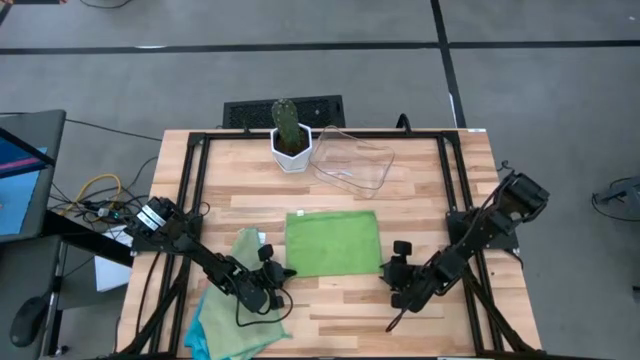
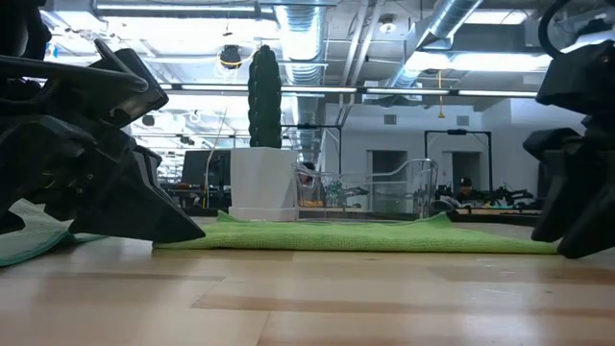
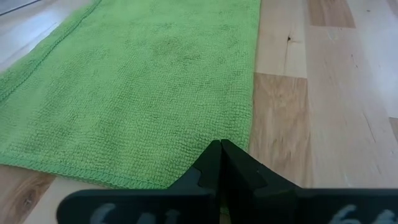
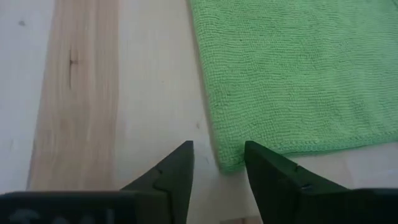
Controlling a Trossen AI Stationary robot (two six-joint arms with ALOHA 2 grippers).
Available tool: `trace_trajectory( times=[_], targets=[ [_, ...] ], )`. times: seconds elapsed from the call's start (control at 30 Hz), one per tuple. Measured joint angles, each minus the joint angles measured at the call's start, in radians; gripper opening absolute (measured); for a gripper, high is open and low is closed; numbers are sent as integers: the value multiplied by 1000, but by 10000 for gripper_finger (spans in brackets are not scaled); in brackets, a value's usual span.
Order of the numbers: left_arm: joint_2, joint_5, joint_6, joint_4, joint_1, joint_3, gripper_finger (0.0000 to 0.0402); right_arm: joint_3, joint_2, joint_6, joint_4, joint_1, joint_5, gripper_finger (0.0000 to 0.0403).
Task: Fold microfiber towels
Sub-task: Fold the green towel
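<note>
A bright green towel (image 1: 333, 242) lay spread flat near the middle of the wooden table (image 1: 420, 190), its edges roughly square to the boards. The left gripper (image 1: 272, 283) sat low at the towel's seven o'clock corner, its two dark fingers (image 3: 219, 163) pressed together with green cloth between them, their tips resting at the hem of the cloth in the left wrist view. The right gripper (image 1: 398, 283) sat at the opposite near corner, about five o'clock from the towel's centre, with its fingers (image 4: 175, 167) parted and a gap between them; the green corner lay just beside the tips (touching or not, I could not tell), and nothing was held.

At about eight o'clock from the flat towel, close to the table's near left edge, a loose heap of other towels (image 1: 232, 320) lay partly under the left arm: pale green on top, with a sliver of turquoise showing at its lower left edge. In the low view the heap's pale edge showed beside the left gripper (image 2: 106, 183), and the right gripper (image 2: 577, 192) stood dark at the far side.

At twelve o'clock from the spread towel stood a white pot (image 1: 291, 150) with a cactus (image 1: 286, 122), and just beside it, toward one o'clock, a clear plastic tray (image 1: 352, 160)
</note>
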Motion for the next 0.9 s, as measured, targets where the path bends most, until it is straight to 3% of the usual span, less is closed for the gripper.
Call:
trace_trajectory(
  times=[0.37, 0.7, 0.9],
  targets=[
    [0, -1, 3, 3, 0, 0, 0, 3, -10, 43, -30, -8, -11, 16],
    [1, -1, 12, 8, 0, -1, 0, 152, -30, -135, -161, -51, -27, 13],
    [1, -1, 19, 11, 0, -1, 0, 219, -30, -265, -151, -115, -24, 14]
  ],
)
